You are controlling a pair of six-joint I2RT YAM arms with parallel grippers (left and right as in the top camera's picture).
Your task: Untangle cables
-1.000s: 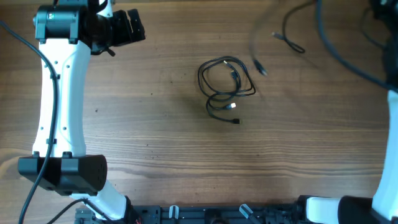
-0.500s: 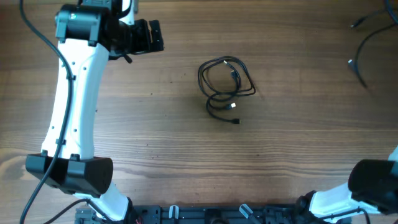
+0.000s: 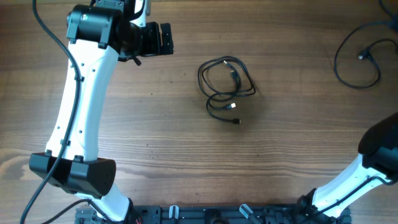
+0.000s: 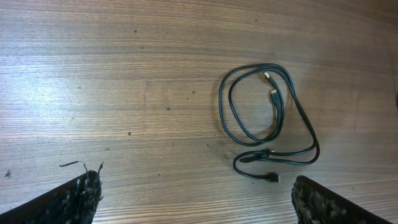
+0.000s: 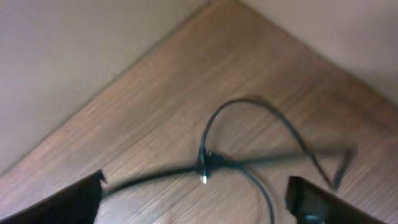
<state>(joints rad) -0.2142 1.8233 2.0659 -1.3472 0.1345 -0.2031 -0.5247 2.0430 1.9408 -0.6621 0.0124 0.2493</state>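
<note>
Overhead, the coiled cable [image 3: 225,87] lies in loose overlapping loops near the middle of the wooden tabletop [image 3: 155,137], its small plugs lying inside and just below the loops. The left arm [image 3: 81,106] reaches up the left side, and the left end effector [image 3: 166,39] sits to the left of the coil, well apart from it; from this angle its fingers merge into one dark block, so their spread is hard to read. A second cable [image 3: 354,59] curves at the top right corner, partly cut off by the frame edge. Only a stretch of the right arm [image 3: 367,174] shows at the lower right (its tip is out of frame).

In the left wrist view, the left end effector [image 4: 196,180] stands wide, with only the fingertips [image 4: 81,196] poking in at the bottom corners and nothing between them. The coiled cable [image 4: 267,124] rests on the tabletop, right of centre.

The right wrist view is blurred. The right end effector [image 5: 196,180] also stands wide and holds nothing, its fingertips [image 5: 68,202] at the bottom corners. The second cable [image 5: 249,155] is a smeared dark loop near the tabletop's corner; I cannot tell its plugs apart.
</note>
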